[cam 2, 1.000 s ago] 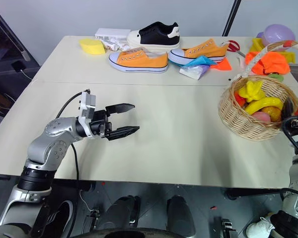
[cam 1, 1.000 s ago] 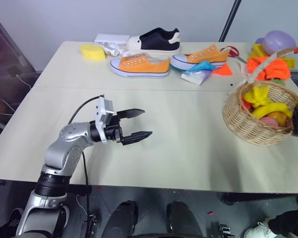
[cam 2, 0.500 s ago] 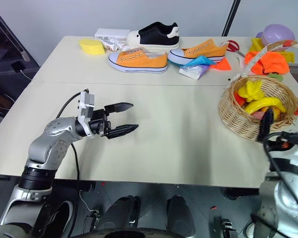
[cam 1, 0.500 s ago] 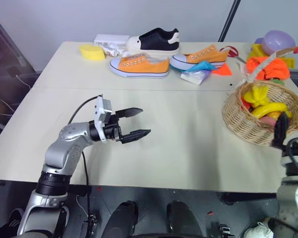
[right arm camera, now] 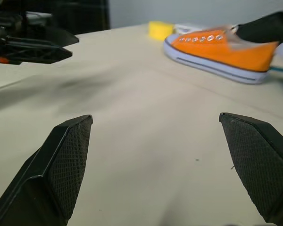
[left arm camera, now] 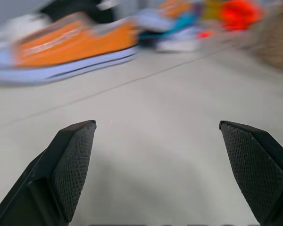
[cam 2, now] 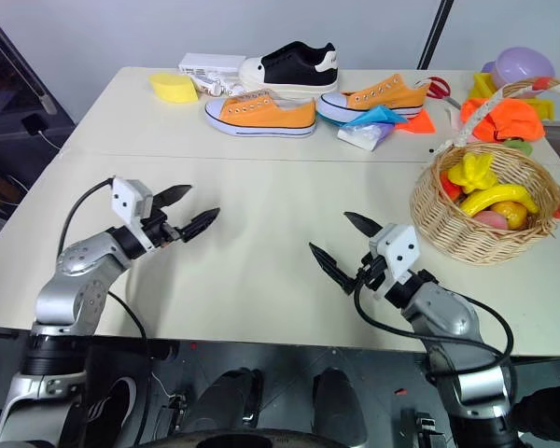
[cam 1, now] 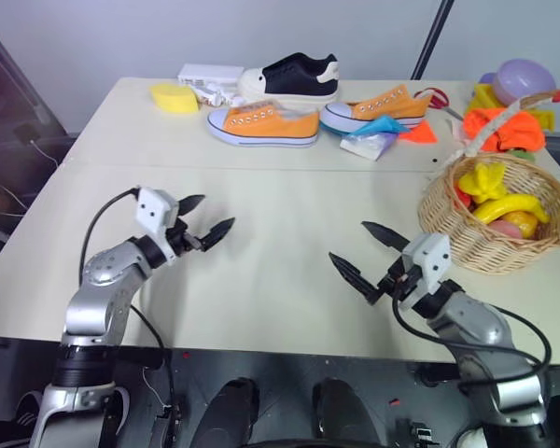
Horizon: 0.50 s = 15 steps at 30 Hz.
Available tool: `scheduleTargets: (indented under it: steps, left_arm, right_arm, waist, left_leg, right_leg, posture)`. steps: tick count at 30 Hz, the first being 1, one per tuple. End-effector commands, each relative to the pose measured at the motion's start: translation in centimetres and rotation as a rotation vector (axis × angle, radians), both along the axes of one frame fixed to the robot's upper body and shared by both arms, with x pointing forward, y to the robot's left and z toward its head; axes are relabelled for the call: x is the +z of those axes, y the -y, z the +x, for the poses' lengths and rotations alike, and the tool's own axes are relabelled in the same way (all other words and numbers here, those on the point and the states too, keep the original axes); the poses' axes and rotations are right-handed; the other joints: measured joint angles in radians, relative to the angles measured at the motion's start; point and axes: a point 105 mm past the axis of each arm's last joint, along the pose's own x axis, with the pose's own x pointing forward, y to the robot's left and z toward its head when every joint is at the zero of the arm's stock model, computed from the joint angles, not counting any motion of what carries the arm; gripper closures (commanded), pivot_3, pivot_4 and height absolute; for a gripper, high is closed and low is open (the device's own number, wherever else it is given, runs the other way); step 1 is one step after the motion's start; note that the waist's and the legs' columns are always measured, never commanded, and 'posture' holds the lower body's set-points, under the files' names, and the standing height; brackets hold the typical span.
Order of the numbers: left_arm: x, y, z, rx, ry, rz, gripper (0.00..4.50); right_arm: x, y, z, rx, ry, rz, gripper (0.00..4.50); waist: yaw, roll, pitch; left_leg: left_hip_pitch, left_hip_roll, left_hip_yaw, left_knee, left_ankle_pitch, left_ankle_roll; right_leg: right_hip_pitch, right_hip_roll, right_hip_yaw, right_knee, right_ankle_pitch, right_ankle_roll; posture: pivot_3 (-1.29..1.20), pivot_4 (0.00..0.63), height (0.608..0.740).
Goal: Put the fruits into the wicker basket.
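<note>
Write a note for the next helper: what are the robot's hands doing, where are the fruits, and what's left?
Left tool: open, empty, over the bare table.
Right tool: open, empty, over the table's near middle, apart from the basket.
Banana and starfruit: both lie in the wicker basket at the table's right side.
Done: fruits are in the basket.
Left: no loose fruit seen on the table; likely nothing left to do.

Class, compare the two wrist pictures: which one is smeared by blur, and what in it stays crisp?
Left wrist view: the orange shoe and far clutter are streaked, while the black fingers stay crisp. Right wrist view: steadier, the orange shoe only slightly soft.
</note>
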Motion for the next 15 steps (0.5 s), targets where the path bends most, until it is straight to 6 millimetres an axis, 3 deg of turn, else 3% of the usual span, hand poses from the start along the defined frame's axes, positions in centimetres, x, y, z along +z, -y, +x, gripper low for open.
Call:
scheduleTargets:
  steps: [1,4,7,15]
  left_arm:
    - [0.9,-2.7,-0.8,0.172,0.064,-0.024,0.0]
    - [0.7,-6.2,-0.9,0.38,0.043,-0.082,0.0]
    - [1.1,-8.0,-1.0,0.489,0.066,-0.063,0.0]
    - [1.2,-9.0,-1.6,0.533,0.081,-0.066,0.0]
  right_arm:
    - [0.1,-0.6,0.5,0.115,0.016,-0.031,0.01]
    - [-0.2,-1.2,1.1,0.165,0.024,-0.051,0.01]
    - [-0.4,-1.1,1.9,0.162,0.034,-0.061,0.01]
    - [-0.8,-1.2,2.4,0.175,0.044,-0.092,0.01]
  waist:
    - [-0.002,0.0,0.0]
    - [0.002,-0.001,0.0]
    - [0.003,-0.001,0.0]
    - [0.002,-0.001,0.0]
  left_leg:
    - [0.0,0.0,0.001,0.0,0.0,0.0]
    - [0.0,0.0,0.0,0.0,0.0,0.0]
    - [0.0,0.0,-0.001,0.0,0.0,0.0]
    - [0.0,-0.001,-0.001,0.0,0.001,-0.002]
  right_leg:
    - [0.0,0.0,0.0,0.0,0.0,0.0]
    - [0.0,0.0,0.0,0.0,0.0,0.0]
    - [0.0,0.0,-0.001,0.0,0.0,0.0]
    - [-0.001,-0.001,-0.001,0.0,0.0,0.0]
  posture:
    - [0.0,0.15,0.74]
    - [0.0,0.15,0.74]
    - [0.0,0.15,0.74]
    - [0.0,0.15,0.74]
